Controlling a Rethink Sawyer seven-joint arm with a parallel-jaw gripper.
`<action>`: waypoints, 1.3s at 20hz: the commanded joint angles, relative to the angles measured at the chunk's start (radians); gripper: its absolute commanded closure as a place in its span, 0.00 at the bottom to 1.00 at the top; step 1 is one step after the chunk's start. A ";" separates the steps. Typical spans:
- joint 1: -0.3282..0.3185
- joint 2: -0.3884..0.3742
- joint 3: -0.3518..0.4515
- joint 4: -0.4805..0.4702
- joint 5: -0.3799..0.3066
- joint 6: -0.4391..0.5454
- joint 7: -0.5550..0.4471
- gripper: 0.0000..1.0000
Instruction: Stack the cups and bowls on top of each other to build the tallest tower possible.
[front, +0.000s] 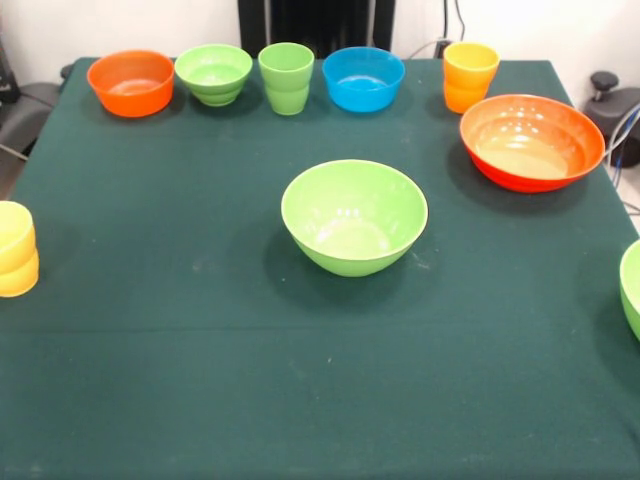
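A large light green bowl (354, 216) sits upright mid-table. Along the far edge stand a small orange bowl (131, 82), a small light green bowl (213, 73), a light green cup (286, 77), a small blue bowl (363, 78) and an orange-yellow cup (469, 76). A large orange-red bowl (531, 141) lies at the right. A yellow cup (16, 249) is cut by the left edge, and part of another large light green bowl (631, 288) shows at the right edge. All stand apart, none stacked. No gripper shows in the front view.
The dark green tablecloth (200, 380) covers the table. A black pedestal (316, 22) stands behind the far edge, with cables and dark equipment (612, 105) beyond the right corner.
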 joint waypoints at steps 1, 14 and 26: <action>-0.105 0.000 0.222 0.170 -0.195 -0.154 -0.428 1.00; -0.183 0.037 0.312 0.111 -0.286 -0.236 -0.448 1.00; -0.205 0.111 0.339 0.021 -0.328 -0.243 -0.404 1.00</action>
